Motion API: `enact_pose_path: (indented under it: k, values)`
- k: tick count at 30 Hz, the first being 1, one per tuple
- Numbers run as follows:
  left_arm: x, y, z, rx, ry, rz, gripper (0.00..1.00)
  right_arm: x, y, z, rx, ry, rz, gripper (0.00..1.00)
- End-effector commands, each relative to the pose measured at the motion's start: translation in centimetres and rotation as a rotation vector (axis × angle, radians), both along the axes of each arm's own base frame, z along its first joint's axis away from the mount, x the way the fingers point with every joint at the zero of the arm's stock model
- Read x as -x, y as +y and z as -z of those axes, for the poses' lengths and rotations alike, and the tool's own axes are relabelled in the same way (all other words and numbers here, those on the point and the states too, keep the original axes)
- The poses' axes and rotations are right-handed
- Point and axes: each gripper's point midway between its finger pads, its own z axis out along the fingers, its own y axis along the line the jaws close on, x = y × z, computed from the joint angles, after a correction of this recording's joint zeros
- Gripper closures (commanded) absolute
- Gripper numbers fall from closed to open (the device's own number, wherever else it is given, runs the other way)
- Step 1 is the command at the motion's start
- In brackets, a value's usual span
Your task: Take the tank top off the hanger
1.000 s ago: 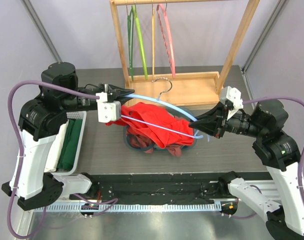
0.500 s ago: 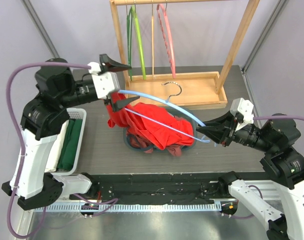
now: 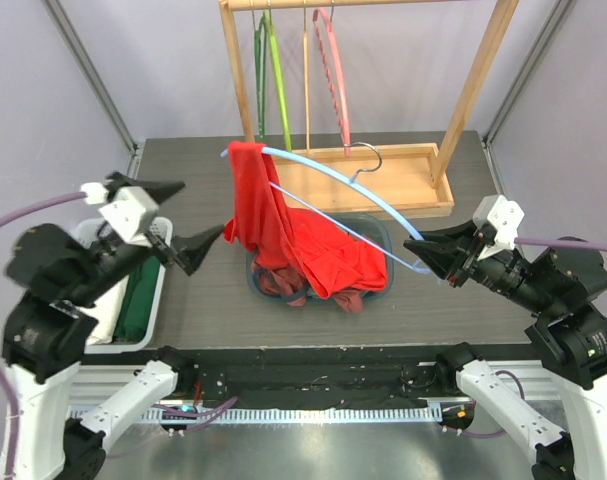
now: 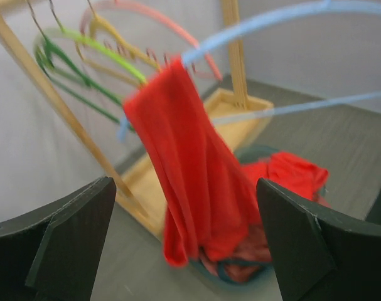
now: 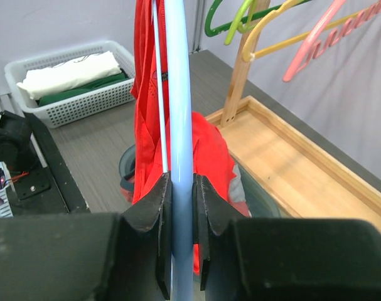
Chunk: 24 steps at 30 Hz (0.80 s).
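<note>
Draping off hanger (image 5: 179,94) end, tank top (image 3: 251,200); left claw (image 3: 203,206) apart.

a robot lab cell; plain grey walls (image 3: 163,70); bolted arms on a test table (image 3: 213,290)

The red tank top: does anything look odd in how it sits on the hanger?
Yes. The red tank top hangs bunched from only the raised tip of the blue hanger, its lower part heaped in the dark basin. The right gripper clamps the hanger's other end; the left gripper is open, apart.
</note>
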Motion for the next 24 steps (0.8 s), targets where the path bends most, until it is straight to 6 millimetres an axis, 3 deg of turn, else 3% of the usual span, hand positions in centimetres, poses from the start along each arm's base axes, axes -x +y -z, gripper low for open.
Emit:
enact_pose_path:
  k: [1,3,7,11,16,18,19,20,22,24]
  values:
    - [-2.2,-0.9,8.5,0.100,0.329,-0.038,0.00,0.6,-0.8,-5.4,-0.084,-0.185,0.037,0.99]
    - [-2.7,-1.0,9.6,0.163,0.412,-0.054,0.00,0.8,-0.6,-5.3,-0.085,-0.176,0.021,0.99]
    - [-5.8,-1.1,11.1,0.234,0.474,-0.132,0.00,1.1,-0.4,-5.1,-0.089,-0.167,0.003,0.99]
    - [-7.7,-1.2,10.4,0.288,0.473,-0.169,0.00,1.5,-0.5,-5.1,-0.091,-0.161,-0.005,0.99]
    - [-7.8,-2.4,8.8,0.333,0.462,-0.098,0.00,1.7,-0.5,-4.9,-0.087,-0.160,-0.007,0.99]
    - [-7.8,-2.7,8.6,0.344,0.463,-0.077,0.15,1.6,-0.4,-4.7,-0.088,-0.154,-0.011,0.99]
    - [-7.8,-2.8,8.4,0.349,0.461,-0.068,0.28,1.6,-0.4,-4.7,-0.090,-0.153,-0.013,0.99]
    - [-7.8,-2.9,8.5,0.356,0.472,-0.061,0.54,1.6,-0.4,-4.7,-0.090,-0.153,-0.013,0.99]
    - [-7.8,-3.0,8.3,0.367,0.467,-0.054,0.64,1.6,-0.4,-4.7,-0.093,-0.154,-0.013,0.99]
    - [-8.0,-3.1,8.6,0.367,0.464,-0.048,0.61,1.7,-0.3,-4.7,-0.093,-0.154,-0.016,0.99]
